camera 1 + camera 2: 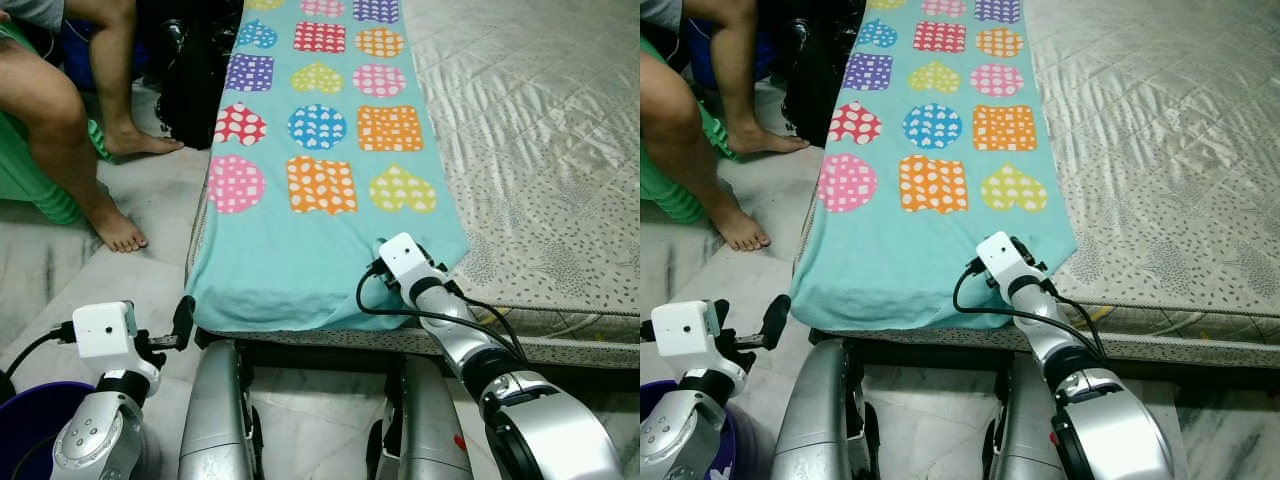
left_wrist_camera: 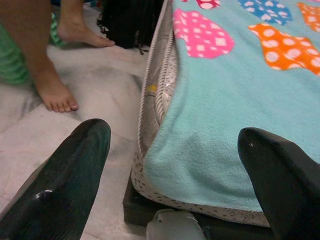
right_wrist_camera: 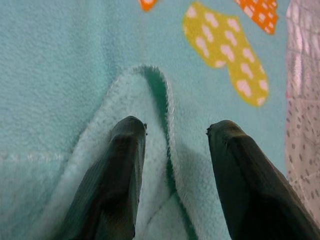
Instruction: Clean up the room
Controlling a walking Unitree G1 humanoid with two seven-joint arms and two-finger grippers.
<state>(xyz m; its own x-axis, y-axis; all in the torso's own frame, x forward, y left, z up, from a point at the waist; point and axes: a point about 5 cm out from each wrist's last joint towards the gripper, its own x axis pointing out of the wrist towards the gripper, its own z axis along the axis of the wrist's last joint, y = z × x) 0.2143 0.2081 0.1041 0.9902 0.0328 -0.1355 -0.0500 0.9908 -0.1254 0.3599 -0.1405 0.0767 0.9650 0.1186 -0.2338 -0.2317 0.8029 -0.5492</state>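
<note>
A bedroom at home: a low mattress (image 1: pixel 540 130) under a fleece blanket (image 1: pixel 320 150) (bare feet (image 1: pixel 118 232) on marble floor (image 1: pixel 150 200)).

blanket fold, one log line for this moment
right gripper: open, astride raised fold of blanket | left gripper: open, off mattress corner

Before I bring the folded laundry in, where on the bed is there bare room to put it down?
The grey mattress is bare to the right of the turquoise blanket. The blanket's near end is busy: the right gripper is open over a raised fold, the left gripper open by its corner. A person's feet occupy the floor on the left.
</note>
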